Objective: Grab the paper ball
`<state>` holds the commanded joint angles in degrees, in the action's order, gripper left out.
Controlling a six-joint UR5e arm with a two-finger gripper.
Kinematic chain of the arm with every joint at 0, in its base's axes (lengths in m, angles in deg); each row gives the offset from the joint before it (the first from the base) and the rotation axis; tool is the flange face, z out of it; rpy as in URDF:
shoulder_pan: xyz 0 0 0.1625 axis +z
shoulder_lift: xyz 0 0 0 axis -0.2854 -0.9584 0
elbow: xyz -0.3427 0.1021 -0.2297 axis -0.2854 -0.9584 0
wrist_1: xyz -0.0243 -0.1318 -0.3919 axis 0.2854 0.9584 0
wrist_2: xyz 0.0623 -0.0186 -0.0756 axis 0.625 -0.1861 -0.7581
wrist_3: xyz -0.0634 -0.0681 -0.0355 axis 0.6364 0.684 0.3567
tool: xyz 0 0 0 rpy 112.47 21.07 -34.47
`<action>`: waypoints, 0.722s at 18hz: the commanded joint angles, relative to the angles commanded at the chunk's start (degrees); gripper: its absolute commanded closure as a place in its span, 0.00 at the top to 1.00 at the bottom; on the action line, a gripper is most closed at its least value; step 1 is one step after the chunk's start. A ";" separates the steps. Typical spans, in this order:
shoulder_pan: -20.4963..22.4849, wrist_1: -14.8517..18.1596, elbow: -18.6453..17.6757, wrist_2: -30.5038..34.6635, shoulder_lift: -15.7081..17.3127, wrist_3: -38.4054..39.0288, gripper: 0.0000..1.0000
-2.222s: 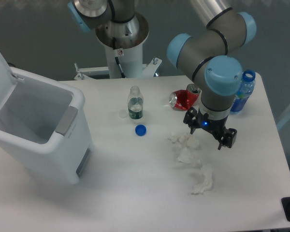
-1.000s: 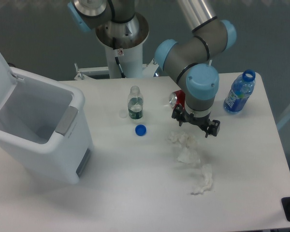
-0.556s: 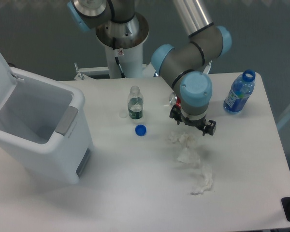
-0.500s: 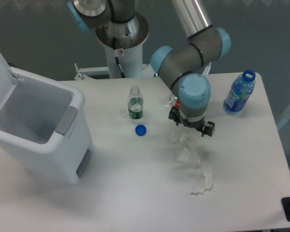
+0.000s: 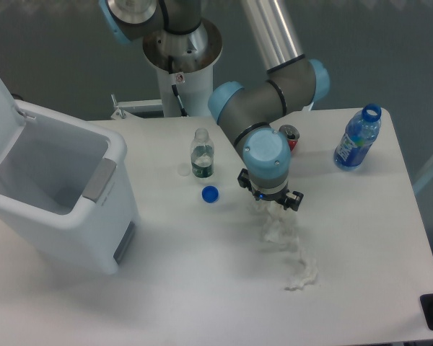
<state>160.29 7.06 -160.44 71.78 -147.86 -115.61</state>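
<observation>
**Over the ball, grasp not yet made**

I have the gripper [image 5: 270, 197] sitting directly above the paper ball [image 5: 265, 208], which lies on the table [image 5: 202, 288] just right of the blue cap [image 5: 210, 193] and in front of the small clear bottle [image 5: 201, 153]. From this camera the wrist covers most of the ball; only a bit of white wrinkled paper shows under the gripper's front edge. The fingers look spread, one dark tip out to each side of the wrist, and I see nothing held between them, so I read the jaws as wide and empty.

I judge this to be the approach step, close to its end: lined up, but not closed on anything.

The next move, as I see it, calls for a straight descent until the fingertips straddle the ball, then a close and a lift. What worries me is the second wad [image 5: 280, 231] lying just below the ball, touching it or nearly so; I cannot tell which. Beyond that, the long paper strip [image 5: 303, 272] trails toward the near edge. If I come down a little too far forward, I could pinch the wrong wad or drag both. Paper this light will also shift if a finger nudges it before closing, so I would keep the descent centred and slow.
</observation>
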 joint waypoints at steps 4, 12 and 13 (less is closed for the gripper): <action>0.00 -0.09 0.00 0.00 -0.26 1.31 0.30; -0.26 -0.09 0.79 1.06 -0.44 2.20 0.00; -0.26 0.00 1.14 0.79 -0.44 2.20 0.00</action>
<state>160.02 7.06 -159.30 72.58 -148.30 -113.41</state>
